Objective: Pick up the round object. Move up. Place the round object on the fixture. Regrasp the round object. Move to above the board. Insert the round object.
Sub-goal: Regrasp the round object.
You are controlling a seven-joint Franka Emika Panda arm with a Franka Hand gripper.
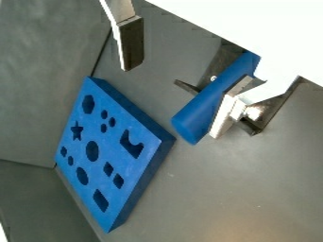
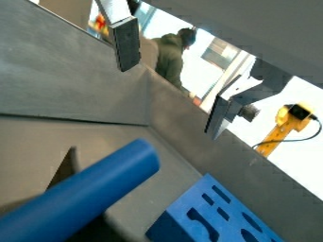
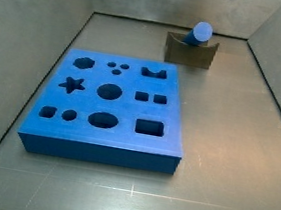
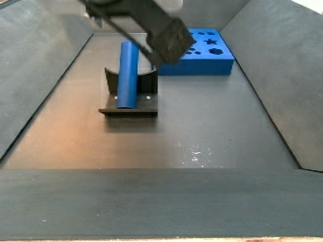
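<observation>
In a side view, the board lies left of centre on the floor; toward the far right corner the fixture cradles the round object in its notch, presumably staged for regrasping. The gripper hangs above the peg, fingers spread wide, holding nothing. Its body is blurred in one side view, and the peg is partly cropped in both wrist views.

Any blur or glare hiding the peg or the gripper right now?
In a side view the gripper is smeared by motion blur above the sharp blue peg resting in the fixture; in a wrist view bright background light glares behind the fingers; the board is evenly lit in the side view.
</observation>
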